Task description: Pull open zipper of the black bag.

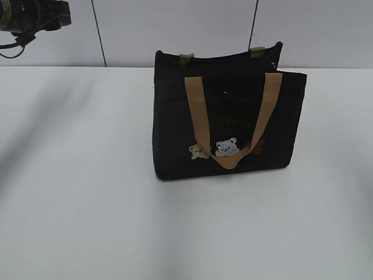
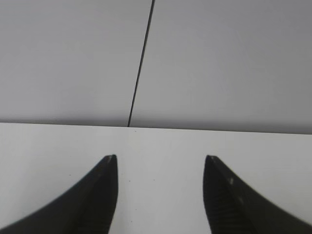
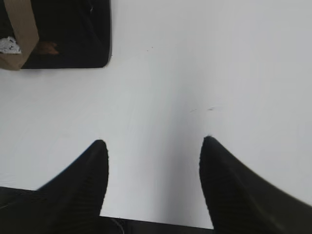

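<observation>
A white table (image 1: 87, 204) fills the foreground, its surface plain apart from soft grey shadows near its left edge and a few faint specks seen from the wrist cameras. Behind it stands a pale grey panelled wall (image 1: 175, 29), divided by thin dark vertical seams (image 1: 99, 32) that run down to the table's far edge

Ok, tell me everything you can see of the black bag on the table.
The black bag is a boxy tote of dark fabric, standing upright on the white table near the back wall. Tan webbing handles: the front one hangs down across the face in a loop, the rear one shows only as two short tabs at the top edge. Small bear patches sit low on the front, below faint lettering. The top looks closed. Nothing but the table touches it; the right wrist view catches one lower corner.
</observation>
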Controlling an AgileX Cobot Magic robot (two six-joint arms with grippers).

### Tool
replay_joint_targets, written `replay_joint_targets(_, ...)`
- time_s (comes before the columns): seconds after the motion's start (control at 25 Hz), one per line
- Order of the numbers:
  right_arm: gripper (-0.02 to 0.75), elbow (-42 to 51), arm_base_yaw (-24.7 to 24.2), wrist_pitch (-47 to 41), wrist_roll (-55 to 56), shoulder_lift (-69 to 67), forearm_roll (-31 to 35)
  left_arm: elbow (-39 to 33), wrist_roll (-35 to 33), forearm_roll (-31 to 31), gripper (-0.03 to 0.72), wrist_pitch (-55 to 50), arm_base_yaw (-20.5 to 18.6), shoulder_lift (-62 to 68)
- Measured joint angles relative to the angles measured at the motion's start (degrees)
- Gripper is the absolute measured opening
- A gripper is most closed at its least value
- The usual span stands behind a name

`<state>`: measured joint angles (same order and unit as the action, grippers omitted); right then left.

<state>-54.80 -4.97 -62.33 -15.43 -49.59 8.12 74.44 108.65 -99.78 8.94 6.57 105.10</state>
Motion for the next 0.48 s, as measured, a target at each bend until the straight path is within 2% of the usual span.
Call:
replay_joint_targets(0.2, 0.450, 10.3, 0.0, 1.0, -1.2, 17.2, 0.1, 0.0, 0.0, 0.0, 0.422, 0.2, 0.0, 0.0)
replay_joint_targets(0.48, 0.450, 18.0, 0.0, -2.4, -1.2, 37.2, 0.1, 0.0, 0.0, 0.1, 0.422, 1.1, 0.0, 0.0)
